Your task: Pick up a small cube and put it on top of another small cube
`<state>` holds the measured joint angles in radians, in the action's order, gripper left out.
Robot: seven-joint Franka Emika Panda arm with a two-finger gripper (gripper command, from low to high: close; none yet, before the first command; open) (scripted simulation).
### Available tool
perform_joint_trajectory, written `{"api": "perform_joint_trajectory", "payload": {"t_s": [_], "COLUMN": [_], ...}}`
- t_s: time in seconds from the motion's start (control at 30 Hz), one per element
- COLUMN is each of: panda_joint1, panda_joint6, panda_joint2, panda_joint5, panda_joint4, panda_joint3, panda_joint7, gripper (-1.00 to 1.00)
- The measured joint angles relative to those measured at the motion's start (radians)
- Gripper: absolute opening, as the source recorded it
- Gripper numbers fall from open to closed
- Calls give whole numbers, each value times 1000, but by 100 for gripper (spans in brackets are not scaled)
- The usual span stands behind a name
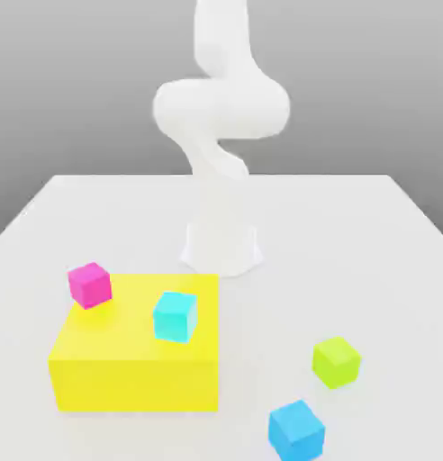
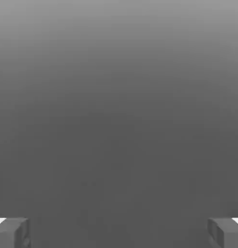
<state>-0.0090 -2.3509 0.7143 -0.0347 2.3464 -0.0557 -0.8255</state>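
The small lime-green cube (image 1: 337,361) rests on the white table toward the exterior view's right, near the front. A blue cube (image 1: 297,430) lies just in front of it. A cyan cube (image 1: 175,316) and a magenta cube (image 1: 90,284) sit on top of the big yellow block (image 1: 135,347). The white arm (image 1: 221,108) rises from its base at the table's middle, folded high above the cubes. In the hand view my gripper (image 2: 119,232) is open, its two grey fingertips (image 2: 12,232) far apart with only grey background between them.
The big yellow block occupies the front of the exterior view's left. The arm's base (image 1: 221,248) stands behind it. Bare white table (image 1: 351,234) stretches to the exterior view's right and back.
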Motion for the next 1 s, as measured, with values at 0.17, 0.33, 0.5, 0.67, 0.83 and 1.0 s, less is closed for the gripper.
{"api": "perform_joint_trajectory", "payload": {"t_s": [0.17,0.33,0.5,0.67,0.83,1.0], "panda_joint1": [-14,-11,19,95,120,190], "panda_joint6": [-113,-218,-327,-443,-532,-610], "panda_joint2": [-200,-389,-570,-731,-842,-946], "panda_joint5": [-78,-142,-175,-104,-112,-226], "panda_joint4": [101,197,293,393,408,386], "panda_joint3": [-111,-190,-242,-289,-279,-183], "panda_joint7": [-58,-105,-130,-81,-91,-178], "gripper": [0,0,0,0,0,0]}}
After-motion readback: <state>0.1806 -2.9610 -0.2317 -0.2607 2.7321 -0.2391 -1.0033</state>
